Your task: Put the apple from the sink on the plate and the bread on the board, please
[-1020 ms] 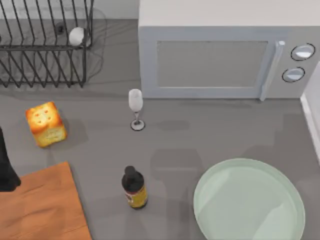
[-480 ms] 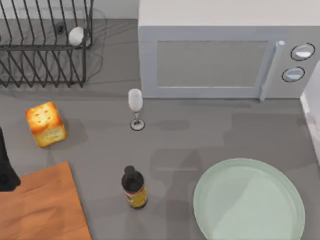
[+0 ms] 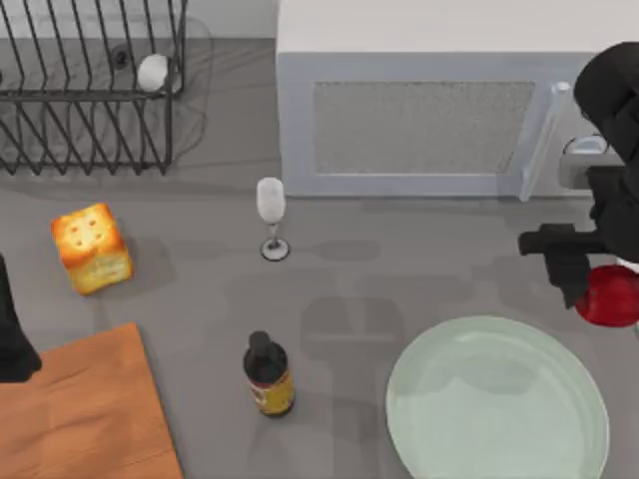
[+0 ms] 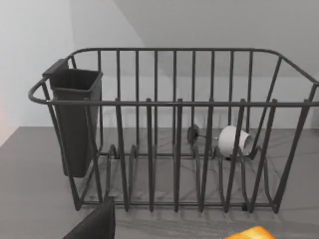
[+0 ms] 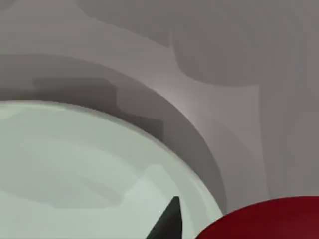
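Right gripper (image 3: 597,289) clamped on small glossy red apple (image 3: 609,296) beside pale mint-green round plate (image 3: 497,409); rigid, slick, likely light; best pinched across widest part. Left gripper's opening: cannot tell.

The grey tabletop (image 3: 399,269) carries a rack (image 3: 90,100) at the back left, a microwave (image 3: 429,110) beside it, then bread (image 3: 92,248), a glass (image 3: 271,215), a bottle (image 3: 269,375), the board (image 3: 85,414) and the plate (image 3: 497,404) in front.
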